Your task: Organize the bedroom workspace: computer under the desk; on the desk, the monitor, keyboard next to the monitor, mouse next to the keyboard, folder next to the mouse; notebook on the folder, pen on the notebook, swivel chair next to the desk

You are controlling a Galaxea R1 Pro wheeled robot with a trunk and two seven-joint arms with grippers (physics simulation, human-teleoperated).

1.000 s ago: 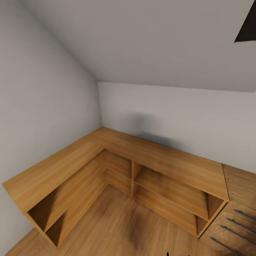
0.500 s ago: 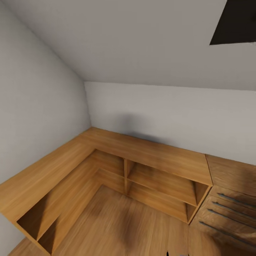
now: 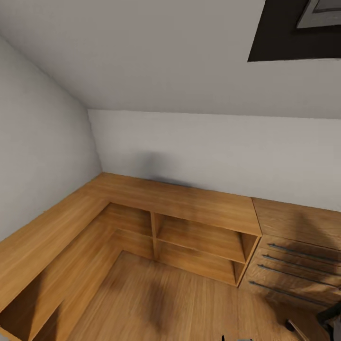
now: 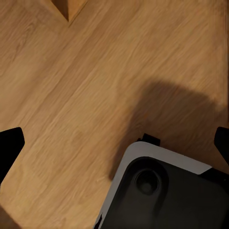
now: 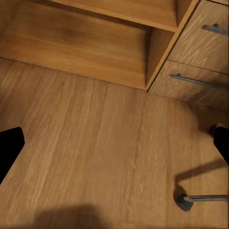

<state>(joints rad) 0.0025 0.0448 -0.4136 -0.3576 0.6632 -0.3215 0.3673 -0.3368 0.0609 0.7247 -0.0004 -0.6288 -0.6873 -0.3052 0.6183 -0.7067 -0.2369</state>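
Observation:
None of the desk items shows. In the left wrist view my left gripper (image 4: 114,143) hangs open over bare wooden floor, with one black fingertip (image 4: 9,148) at each side edge and nothing between them. My right gripper (image 5: 114,143) is open too, empty above the floor. A thin chrome leg ending in a dark caster (image 5: 183,201) lies on the floor in the right wrist view; it may belong to the swivel chair. A dark shape (image 3: 331,313) sits at the head view's lower right corner.
A low L-shaped wooden shelf unit (image 3: 180,203) runs along the two white walls. A wooden drawer chest with grey bar handles (image 3: 293,265) adjoins it on the right. My own base (image 4: 162,191) shows below the left gripper. A dark framed panel (image 3: 284,33) is high at the right.
The whole head view has swung to the right: the shelf unit slid left in the picture, and the drawer chest and the dark panel came further into view.

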